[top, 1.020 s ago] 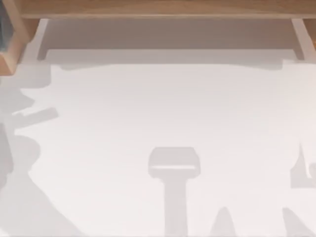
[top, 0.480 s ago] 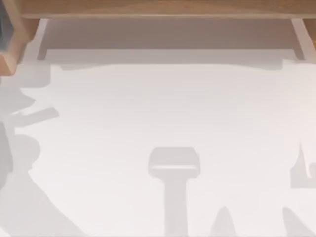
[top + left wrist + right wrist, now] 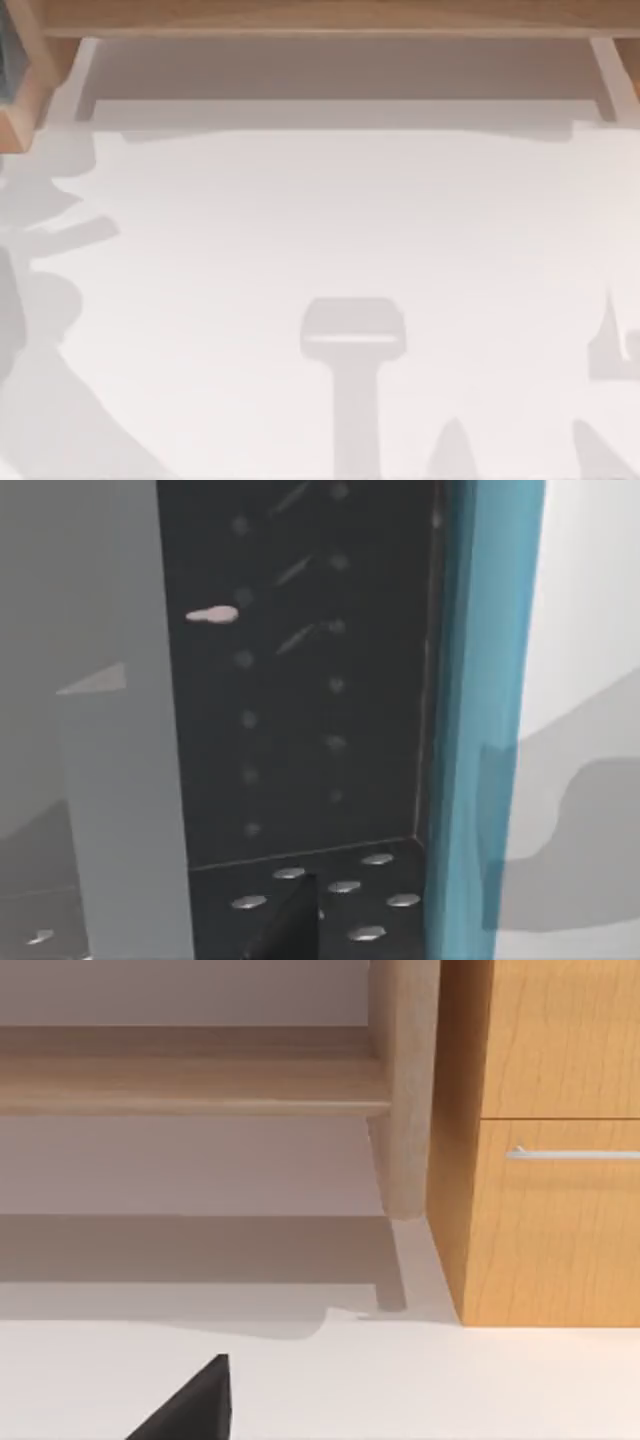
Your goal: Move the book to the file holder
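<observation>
With the book (image 3: pixel 485 680) upright beside the file holder (image 3: pixel 22 90) at the table's far-left corner, insertion seemed under way; whether the left gripper held it, I could not tell.

matte black, wedge-shaped left claw (image 3: pixel 285 930); right claw (image 3: pixel 190 1405) matte black too.

The file holder (image 3: pixel 22 95) is cut off by the top view's left edge, with just one slanted wooden wall and a sliver of grey-blue inside visible. Beside its dark perforated interior (image 3: pixel 300 730) in the left wrist view, the book (image 3: pixel 485 710) appears as a teal edge, its face hidden.
</observation>
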Motion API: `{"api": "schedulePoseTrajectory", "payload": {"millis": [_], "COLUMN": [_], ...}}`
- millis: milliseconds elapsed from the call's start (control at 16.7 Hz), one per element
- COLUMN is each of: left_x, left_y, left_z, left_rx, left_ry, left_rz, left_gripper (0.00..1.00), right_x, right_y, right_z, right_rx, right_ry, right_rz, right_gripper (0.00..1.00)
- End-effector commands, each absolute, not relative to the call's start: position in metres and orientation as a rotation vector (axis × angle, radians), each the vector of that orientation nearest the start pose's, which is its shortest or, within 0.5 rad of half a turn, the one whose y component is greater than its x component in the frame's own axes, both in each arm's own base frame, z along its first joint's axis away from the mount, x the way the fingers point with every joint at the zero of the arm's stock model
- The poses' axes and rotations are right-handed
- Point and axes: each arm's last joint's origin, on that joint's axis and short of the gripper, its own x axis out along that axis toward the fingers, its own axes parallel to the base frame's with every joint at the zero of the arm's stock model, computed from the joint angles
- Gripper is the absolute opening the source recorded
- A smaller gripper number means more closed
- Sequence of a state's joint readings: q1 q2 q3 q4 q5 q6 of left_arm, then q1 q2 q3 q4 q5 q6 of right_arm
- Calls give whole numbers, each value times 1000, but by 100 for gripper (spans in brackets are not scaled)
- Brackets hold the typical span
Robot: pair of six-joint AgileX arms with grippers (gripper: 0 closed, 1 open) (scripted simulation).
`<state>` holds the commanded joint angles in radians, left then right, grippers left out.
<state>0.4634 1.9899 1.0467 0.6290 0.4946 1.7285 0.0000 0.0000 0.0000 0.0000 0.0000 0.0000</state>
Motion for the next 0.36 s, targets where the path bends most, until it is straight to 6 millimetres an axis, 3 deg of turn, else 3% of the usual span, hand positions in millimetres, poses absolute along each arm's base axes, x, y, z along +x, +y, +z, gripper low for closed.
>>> {"api": "schedulePoseTrajectory", "payload": {"millis": [360], "left_x": [377], "left_y": [176], "left_z": [148], "left_rx": [1561], "left_ry": [187], "left_rz": [-238], "left_gripper": [100], "right_x": [106], "right_y": [-1], "right_z": [160], "right_rx": [0], "right_ry": [0], "right_rz": [0], "right_gripper": [100]}}
